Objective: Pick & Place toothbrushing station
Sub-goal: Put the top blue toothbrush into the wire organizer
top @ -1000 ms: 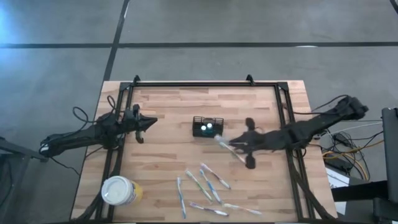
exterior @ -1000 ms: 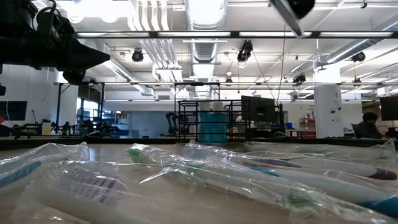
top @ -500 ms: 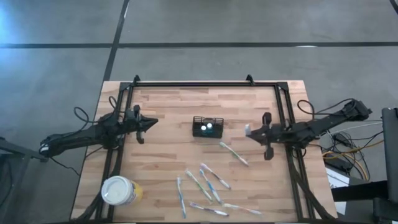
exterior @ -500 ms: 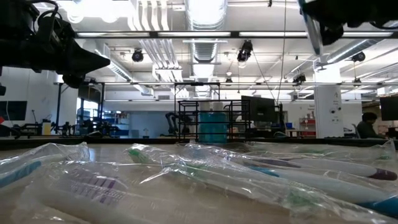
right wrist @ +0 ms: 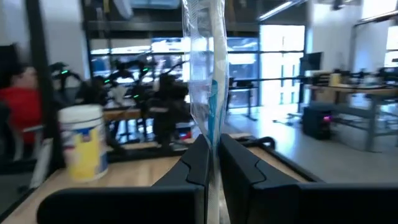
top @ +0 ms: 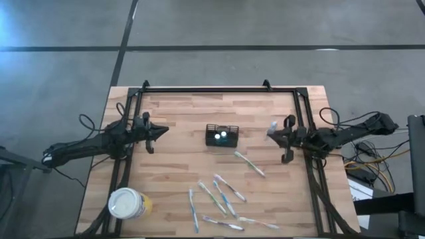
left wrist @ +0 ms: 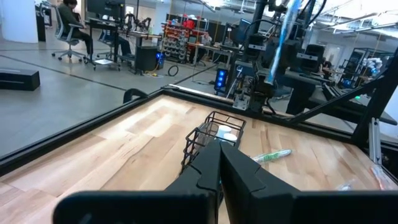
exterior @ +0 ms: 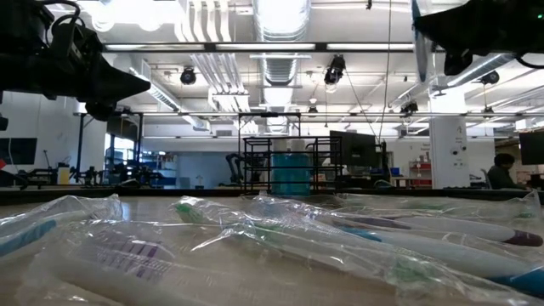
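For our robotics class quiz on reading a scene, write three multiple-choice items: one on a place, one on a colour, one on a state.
1. Where does the toothbrushing station stand?
A. near the table's middle
B. in a table corner
C. on the floor

2. What colour is the lid of the yellow cup?
A. red
B. white
C. black

3. What is the right end effector doing?
A. standing wide open
B. shut on a wrapped toothbrush
C. gripping the cup

Answers:
1 A, the high view shows it mid-table.
2 B, the lid looks white from above.
3 B, the right wrist view shows its fingers pinching the wrapper.
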Available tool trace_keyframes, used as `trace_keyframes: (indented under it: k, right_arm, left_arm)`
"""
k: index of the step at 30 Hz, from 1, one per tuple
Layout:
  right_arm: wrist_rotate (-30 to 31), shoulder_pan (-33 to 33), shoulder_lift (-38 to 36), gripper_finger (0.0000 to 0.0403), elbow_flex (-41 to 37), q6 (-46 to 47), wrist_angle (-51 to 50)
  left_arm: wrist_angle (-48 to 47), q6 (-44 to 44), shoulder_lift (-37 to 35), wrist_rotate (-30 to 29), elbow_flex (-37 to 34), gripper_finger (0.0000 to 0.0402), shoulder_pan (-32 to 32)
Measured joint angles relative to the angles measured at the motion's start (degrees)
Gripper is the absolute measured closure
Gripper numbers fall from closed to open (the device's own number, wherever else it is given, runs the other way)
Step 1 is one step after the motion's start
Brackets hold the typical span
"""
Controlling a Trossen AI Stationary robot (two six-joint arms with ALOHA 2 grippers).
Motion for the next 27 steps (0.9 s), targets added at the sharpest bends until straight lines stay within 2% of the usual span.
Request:
trace_keyframes:
  k: [3, 8, 16, 27]
  right_arm:
    - [-0.5, -3.0, 2.9, 0.0385, 1.1, 0.0, 1.1]
    - [-6.7, -8.7, 10.9, 0.0385, 3.7, 0.0, 4.9]
    - [-16.3, -16.7, 29.8, 0.0385, 3.9, -1.1, 28.2]
    - [-18.2, -21.0, 53.6, 0.0385, 10.0, 0.1, 43.8]
  left_arm:
    - [-0.1, 0.0, 0.0, 0.0, 0.0, 0.039, 0.0]
    - [-0.1, 0.1, 0.0, 0.0, 0.0, 0.039, 0.0]
    - [-0.4, 0.5, 0.0, 0.0, -1.0, 0.039, 0.0]
    - [-0.1, 0.5, -0.1, -0.5, -1.9, 0.039, 0.0]
